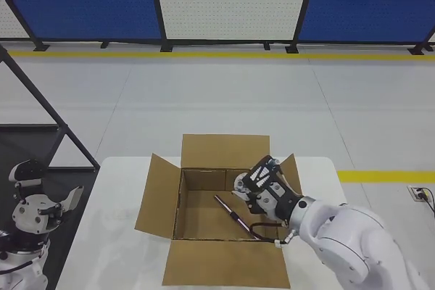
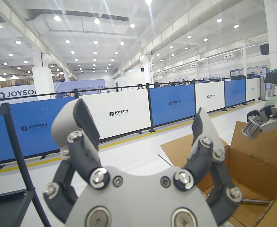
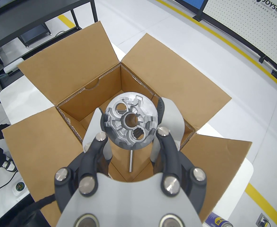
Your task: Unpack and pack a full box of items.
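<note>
Right end effector is closed on a cast metal disc, clamped edge-on across the rim. The disc face, with its central bore and side holes, points back at the wrist camera. The disc hangs over the open cardboard box, above the box's right side and clear of the walls.

Left end effector is open and empty, held up in the air well left of the box and off the bench.

A thin steel rod lies flat on the box floor, diagonal, under and just beside the held disc.

Handling, as a judgement:
- Disc: rigid, probably heavy for its size, not fragile. The rim is narrow and curved, so the pads likely touch only a small patch on each side. It could pivot or slip in the pinch if swung fast.
- Best hold is what it has now: straight across the diameter, pads centred on the rim thickness. Hooking a bore or hole looks less secure.
- The box is corrugated card, so a dropped disc would dent the floor or land on the rod. It should be set down low, not released from height.
- Rod: stiff, smooth, will roll. It should be pinched across the shaft near mid-length.

The frames don't tell whether the disc is going in or coming out.
</note>
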